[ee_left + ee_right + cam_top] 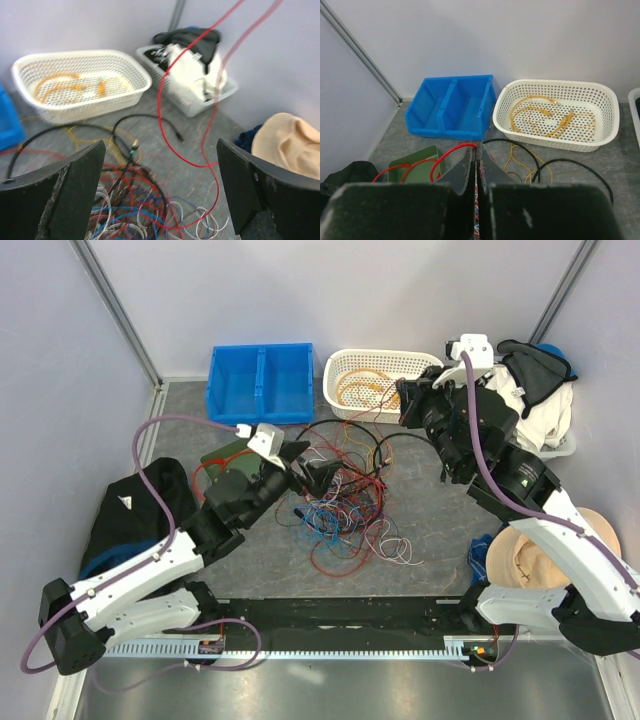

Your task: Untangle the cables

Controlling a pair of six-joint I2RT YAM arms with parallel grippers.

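The left gripper point(160, 200) is released, its black fingers spread wide high above the cables point(345, 505), a loose tangle of thin red, blue, white, black and yellow wires heaped mid-bench. Two red strands climb out of the top of the left wrist view. The right gripper point(476, 167) is clenched, jaws pressed together, near the far edge. The grey matte bench point(440, 540) is enclosed by pale lilac walls. At its far edge sit a white perforated plastic basket point(332, 390) holding orange wire and a blue two-compartment plastic bin point(245, 412).

Tangled multicoloured cables point(340, 502) in a loose central heap, orange cables point(360, 390) coiled inside white basket point(430, 362).
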